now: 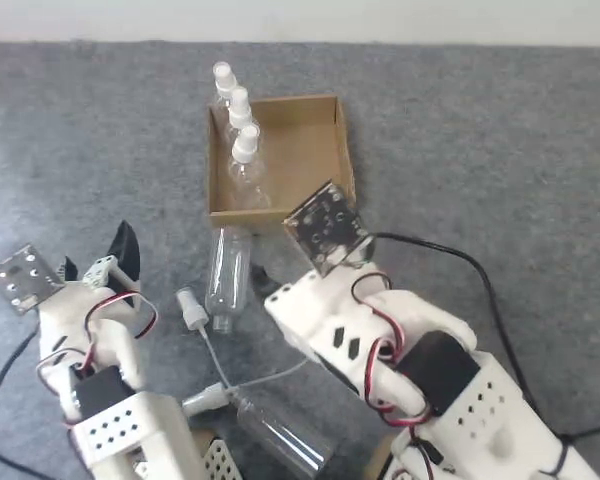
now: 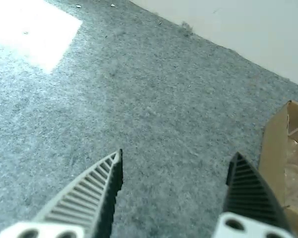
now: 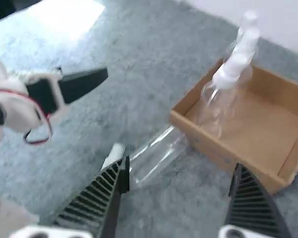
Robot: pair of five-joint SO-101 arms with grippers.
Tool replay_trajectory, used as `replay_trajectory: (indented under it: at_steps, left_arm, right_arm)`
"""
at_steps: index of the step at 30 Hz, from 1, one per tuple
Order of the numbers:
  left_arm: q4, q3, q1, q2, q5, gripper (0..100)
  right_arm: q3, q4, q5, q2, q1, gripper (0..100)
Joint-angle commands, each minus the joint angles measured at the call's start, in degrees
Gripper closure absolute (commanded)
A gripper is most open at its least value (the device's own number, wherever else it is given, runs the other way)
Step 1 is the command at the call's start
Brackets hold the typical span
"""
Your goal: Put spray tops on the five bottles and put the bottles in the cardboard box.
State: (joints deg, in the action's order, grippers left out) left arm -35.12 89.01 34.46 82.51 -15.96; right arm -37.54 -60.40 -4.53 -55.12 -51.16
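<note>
The cardboard box (image 1: 310, 150) stands at the far middle of the carpet. Three clear bottles with white spray tops (image 1: 244, 140) stand along its left wall, and show upright in the right wrist view (image 3: 232, 77). A topless clear bottle (image 1: 227, 272) lies just in front of the box (image 3: 248, 124). My right gripper (image 3: 181, 183) hangs open above this bottle (image 3: 156, 153). A loose spray top (image 1: 192, 308) with its tube lies beside it. Another bottle (image 1: 283, 432) lies near the front, a second spray top (image 1: 206, 400) at its neck. My left gripper (image 2: 176, 173) is open over bare carpet.
Grey carpet covers the table up to a white wall at the back. The left arm (image 1: 90, 350) sits at the front left, the right arm (image 1: 410, 360) at the front right. A corner of the box (image 2: 277, 148) lies ahead of the left gripper.
</note>
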Motion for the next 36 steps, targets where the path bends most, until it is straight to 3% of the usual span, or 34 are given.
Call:
replay_trajectory:
  at_steps: [1,11,19,26,36]
  left_arm:
    - [1.58,-0.48,0.26,1.05,0.18,68]
    - [1.58,-0.48,0.26,1.05,0.18,68]
    - [1.67,-0.48,0.44,1.05,0.0,68]
    - [1.76,-0.66,3.43,1.05,-0.09,68]
    - [1.76,-0.66,3.43,1.05,-0.09,68]
  right_arm:
    - [0.7,-4.18,0.88,-1.89,-3.56,72.4]
    - [0.62,-16.04,0.35,-1.89,-13.85,72.3]
    - [0.44,-20.0,0.09,-1.8,-14.55,72.3]
    - [-5.89,-20.09,-8.44,-1.89,-20.26,72.3]
    - [-8.62,-19.82,-14.77,-1.89,-27.47,72.3]
